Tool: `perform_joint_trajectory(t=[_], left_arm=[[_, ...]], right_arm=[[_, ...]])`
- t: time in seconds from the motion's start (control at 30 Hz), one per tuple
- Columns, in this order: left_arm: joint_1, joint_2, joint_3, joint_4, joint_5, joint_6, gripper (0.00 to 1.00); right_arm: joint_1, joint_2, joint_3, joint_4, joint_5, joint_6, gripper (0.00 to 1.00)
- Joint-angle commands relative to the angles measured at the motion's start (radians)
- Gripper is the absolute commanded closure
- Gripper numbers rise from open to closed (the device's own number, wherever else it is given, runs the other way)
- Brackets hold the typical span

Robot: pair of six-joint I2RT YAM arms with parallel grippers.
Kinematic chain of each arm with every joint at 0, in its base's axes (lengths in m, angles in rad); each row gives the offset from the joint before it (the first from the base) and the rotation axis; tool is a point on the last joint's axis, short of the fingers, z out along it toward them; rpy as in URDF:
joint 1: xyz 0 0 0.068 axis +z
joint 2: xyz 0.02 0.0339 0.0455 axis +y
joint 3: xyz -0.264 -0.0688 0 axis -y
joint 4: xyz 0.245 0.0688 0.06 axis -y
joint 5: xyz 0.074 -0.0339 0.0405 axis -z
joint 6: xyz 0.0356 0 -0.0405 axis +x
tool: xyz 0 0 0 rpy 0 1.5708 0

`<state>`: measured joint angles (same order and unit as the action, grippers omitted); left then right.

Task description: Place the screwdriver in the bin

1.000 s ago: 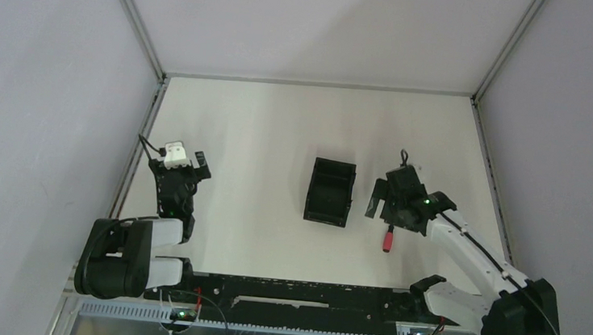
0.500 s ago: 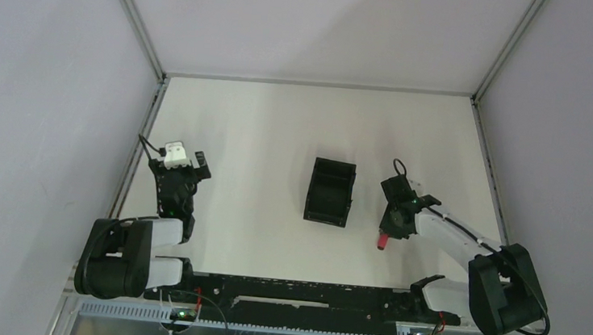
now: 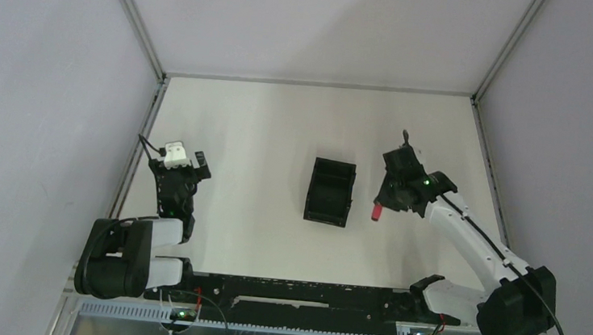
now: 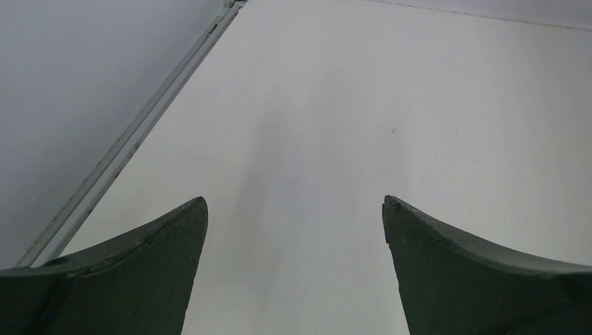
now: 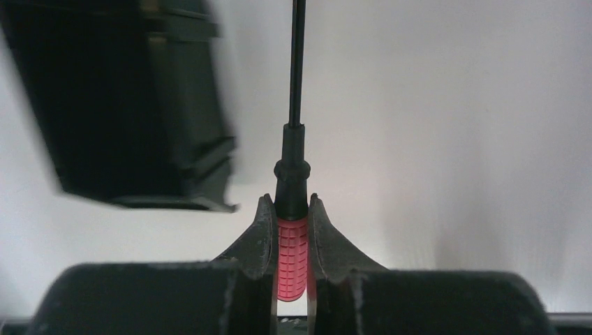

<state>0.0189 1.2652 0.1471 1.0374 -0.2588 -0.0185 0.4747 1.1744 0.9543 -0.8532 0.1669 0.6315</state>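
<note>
**Line it up, then drop**

My right gripper (image 5: pixel 290 209) pinches the screwdriver (image 5: pixel 292 255) by its red handle — just beside the bin (image 5: pixel 119 105), not over it. I'd swing left, line the shaft along the opening, lower, release.

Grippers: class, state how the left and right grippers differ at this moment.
The left gripper is open and empty; the right gripper is shut on the screwdriver, at its red handle. The left gripper is far left of the bin; the right gripper is just right of it. Both are dark and two-fingered.
</note>
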Motion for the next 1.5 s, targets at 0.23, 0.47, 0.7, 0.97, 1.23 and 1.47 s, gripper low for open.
perform_joint_trajectory(t=[0.23,0.47,0.7,0.97,1.23,1.47], left_arm=[[-0.003,-0.004,0.043,0.032,-0.006,0.012,0.0],[-0.003,-0.005,0.042,0.032,-0.005,0.012,0.0],[-0.003,-0.005,0.042,0.032,-0.005,0.012,0.0],[-0.003,-0.004,0.042,0.031,-0.005,0.012,0.0],[-0.003,-0.004,0.043,0.032,-0.005,0.012,0.0],[-0.002,-0.004,0.042,0.032,-0.006,0.012,0.0]], right_arm=[[0.242,0.2,0.308,-0.04,0.02,-0.106,0.94],[0.256,0.335,0.308,0.121,0.012,-0.3,0.93],[0.264,0.437,0.304,0.2,0.012,-0.361,0.91],[0.281,0.465,0.253,0.263,0.022,-0.358,0.87],[0.289,0.462,0.173,0.3,0.024,-0.34,0.85],[0.291,0.487,0.147,0.33,0.04,-0.35,0.79]])
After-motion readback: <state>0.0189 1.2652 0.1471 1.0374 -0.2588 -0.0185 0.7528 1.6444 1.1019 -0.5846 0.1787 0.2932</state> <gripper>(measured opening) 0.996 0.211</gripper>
